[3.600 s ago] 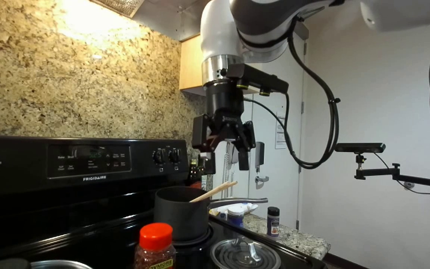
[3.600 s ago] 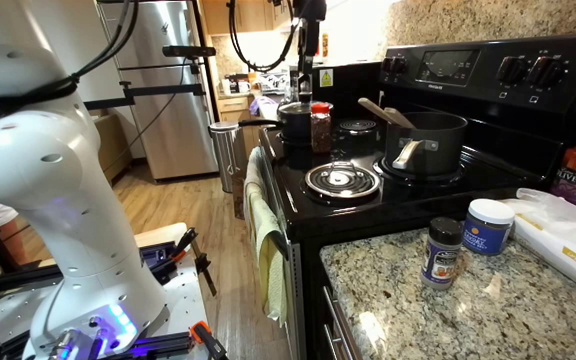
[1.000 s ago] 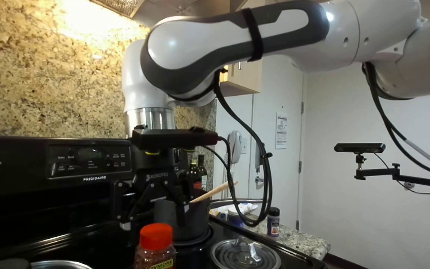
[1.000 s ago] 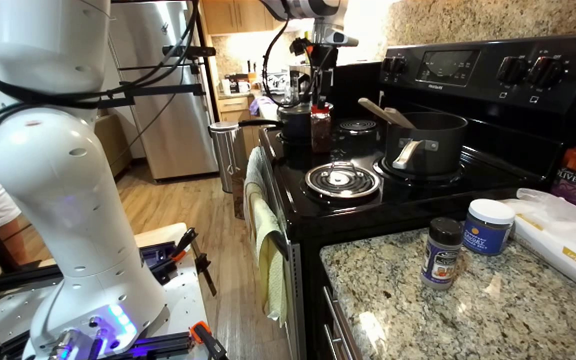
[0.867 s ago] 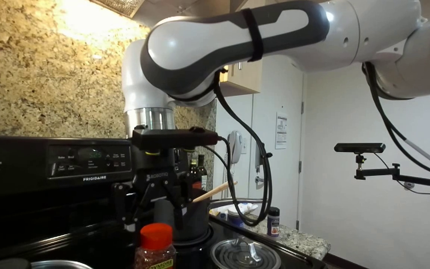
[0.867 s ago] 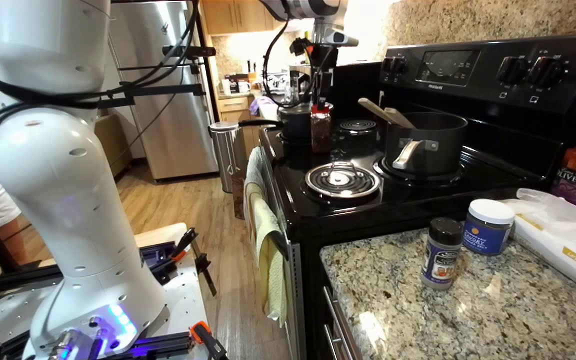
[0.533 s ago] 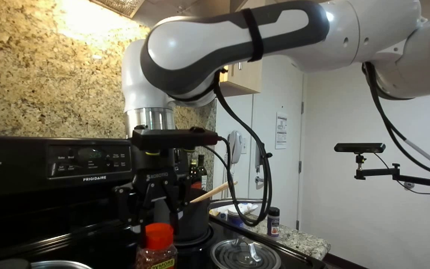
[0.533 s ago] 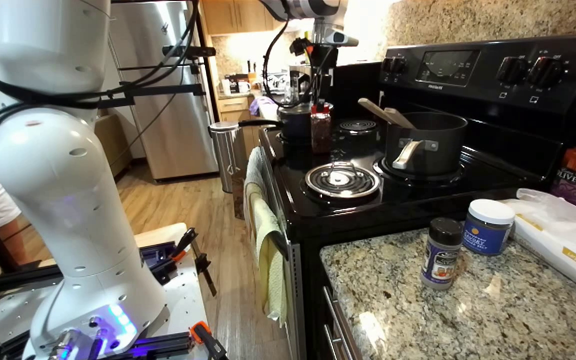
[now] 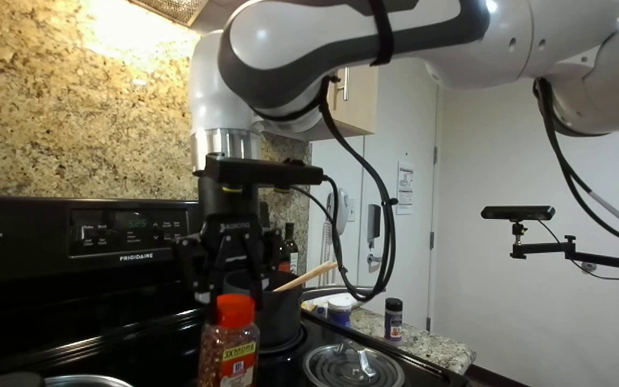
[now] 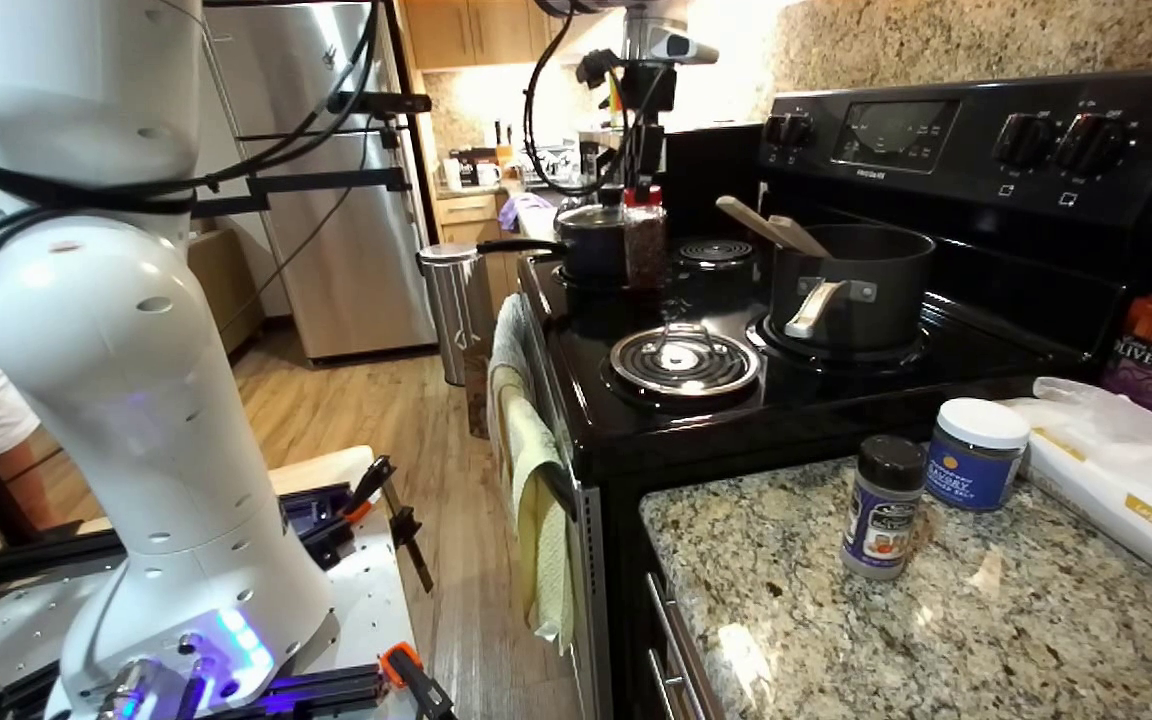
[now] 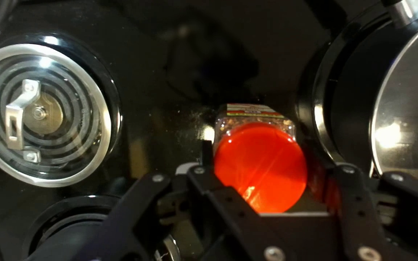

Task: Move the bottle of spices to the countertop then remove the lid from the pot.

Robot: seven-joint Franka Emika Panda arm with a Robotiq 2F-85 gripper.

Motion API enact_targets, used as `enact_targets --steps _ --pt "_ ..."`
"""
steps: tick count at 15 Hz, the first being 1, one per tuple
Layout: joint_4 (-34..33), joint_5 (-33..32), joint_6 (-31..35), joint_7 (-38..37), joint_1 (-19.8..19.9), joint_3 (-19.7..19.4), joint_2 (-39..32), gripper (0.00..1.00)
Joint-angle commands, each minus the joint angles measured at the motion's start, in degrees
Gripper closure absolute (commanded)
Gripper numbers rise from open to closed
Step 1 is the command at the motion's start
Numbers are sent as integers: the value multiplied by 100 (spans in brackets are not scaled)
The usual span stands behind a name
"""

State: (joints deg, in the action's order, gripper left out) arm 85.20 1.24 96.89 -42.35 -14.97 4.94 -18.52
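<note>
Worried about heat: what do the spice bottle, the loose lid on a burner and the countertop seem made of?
Spice bottle: clear, glossy, likely plastic, contents showing through; its shiny red cap looks plastic. Loose lid: probably glossy glass, as the burner shows through, with bright metal rim. Countertop: polished stone or imitation, speckled, catching glare.

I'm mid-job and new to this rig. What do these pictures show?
It's one robot arm with a black gripping tool at its end. Two views look in from outside; the third, from its wrist camera, looks down at the black stove. The tool is closed on the orange-red cap of the bottle of spices. On the stove are a dark pot with wooden utensils and a glass lid; the speckled countertop holds a dark-capped bottle and a blue jar.
</note>
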Motion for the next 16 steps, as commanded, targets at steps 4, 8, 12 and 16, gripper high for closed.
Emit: enact_targets --steps 4,8,12,16 --pt "924 52 -187 139 299 -32 1462 64" --pt "1686 40 -80 59 631 -134 2275 64" --pt "2496 207 203 218 1086 -359 2928 64" --pt "3280 274 580 345 1510 -620 3398 64"
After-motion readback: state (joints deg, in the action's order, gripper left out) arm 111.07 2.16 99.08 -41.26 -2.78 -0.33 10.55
